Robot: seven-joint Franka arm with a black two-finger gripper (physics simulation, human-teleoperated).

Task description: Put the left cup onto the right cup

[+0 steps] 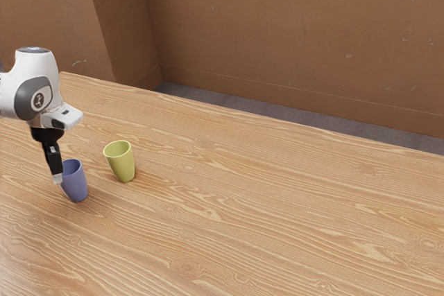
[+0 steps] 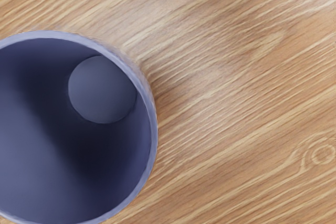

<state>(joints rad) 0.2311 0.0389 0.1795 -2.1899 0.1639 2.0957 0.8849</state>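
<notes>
- Table: pale wood-grain top that carries both cups, with open board nearer the camera than the blue cup.
- Blue cup: judged to be the task's left cup. It stands mouth up on the table at the exterior view's left. The wrist view looks down into its open mouth, with its rim close under the hand.
- Gripper: black, and hangs from the white arm at the blue cup's rim, on the side away from the green cup. Whether it is open or closed on the rim cannot be told.
- Step in hand, as a judgement: securing the blue cup by its rim. A firm, level hold before any lift would keep the cup from swinging or tipping.
- Green cup: the target. It stands upright and mouth up, near the blue cup but apart from it, slightly farther back and toward the exterior view's right. The carry looks short, so the blue cup should rise above the green rim first and then come straight down, centred.
- Wall: plain brown panels, well beyond both cups.
</notes>
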